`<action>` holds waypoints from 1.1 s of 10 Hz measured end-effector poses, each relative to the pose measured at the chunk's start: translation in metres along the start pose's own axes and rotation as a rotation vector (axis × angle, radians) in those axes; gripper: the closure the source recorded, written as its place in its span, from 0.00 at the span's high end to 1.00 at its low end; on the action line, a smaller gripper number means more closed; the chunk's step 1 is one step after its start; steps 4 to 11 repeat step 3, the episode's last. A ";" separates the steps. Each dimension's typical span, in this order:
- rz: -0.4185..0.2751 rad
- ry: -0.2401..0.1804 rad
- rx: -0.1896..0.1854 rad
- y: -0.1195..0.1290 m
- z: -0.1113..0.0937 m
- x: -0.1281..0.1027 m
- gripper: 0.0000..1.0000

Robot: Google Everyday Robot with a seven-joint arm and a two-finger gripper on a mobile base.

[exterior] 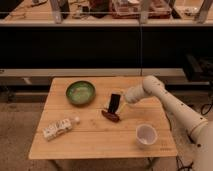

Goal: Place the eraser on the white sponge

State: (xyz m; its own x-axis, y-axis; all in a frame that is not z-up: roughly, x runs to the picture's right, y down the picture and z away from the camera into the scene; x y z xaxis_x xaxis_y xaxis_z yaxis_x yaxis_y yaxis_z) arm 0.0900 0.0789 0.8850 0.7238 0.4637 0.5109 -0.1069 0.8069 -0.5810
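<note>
- Table point(100, 145): a light wooden top filling the lower half of the frame, on which all the objects are carried.
- Pincer point(112, 108): a black block at the end of the white arm point(165, 100), which reaches in from the right edge; it is seen near the centre of the table, tilted, its lower tip directly above the eraser. Whether it is spread or closed, and whether the eraser is held, cannot be told.
- Eraser point(110, 116): a small flat reddish-brown piece shown at the centre of the table, just below the pincer and apparently touching its tip.
- White sponge point(56, 128): a whitish speckled block lying at the lower left of the table, well apart from the eraser.
- Green bowl point(80, 92): placed at the upper left of the table.
- White cup point(145, 134): set upright at the lower right.
</note>
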 end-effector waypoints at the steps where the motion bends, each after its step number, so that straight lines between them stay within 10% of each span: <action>1: 0.002 0.001 -0.001 0.001 0.000 0.002 0.80; 11: -0.001 0.001 -0.003 0.000 0.002 0.000 0.80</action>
